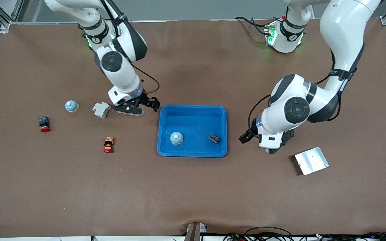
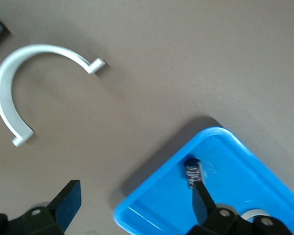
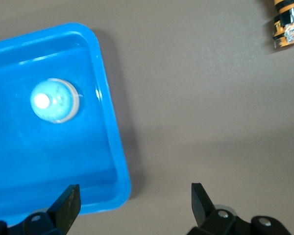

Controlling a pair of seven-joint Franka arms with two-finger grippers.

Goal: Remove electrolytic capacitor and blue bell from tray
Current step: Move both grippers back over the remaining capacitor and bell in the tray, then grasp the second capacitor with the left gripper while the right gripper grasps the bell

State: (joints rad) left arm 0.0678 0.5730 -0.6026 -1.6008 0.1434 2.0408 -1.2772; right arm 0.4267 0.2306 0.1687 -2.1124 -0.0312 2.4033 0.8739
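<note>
Sitting inside the bright blue shallow plastic tray (image 1: pixel 193 112), near its front rim: light-blue domed bell (image 1: pixel 176 138) and small dark electrolytic capacitor (image 1: pixel 214 138). Left gripper (image 1: pixel 269 147) and right gripper (image 1: pixel 141 107) spread, empty, beside opposite tray ends. Risk: fingers clipping the raised rim, shoving the tray

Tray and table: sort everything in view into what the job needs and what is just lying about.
Job:
blue tray
blue bell in the tray
electrolytic capacitor in the tray
left pincer, open
right pincer, open

Lying about:
second blue bell
grey block
two red-capped push buttons
silver metal plate
white curved piece
</note>
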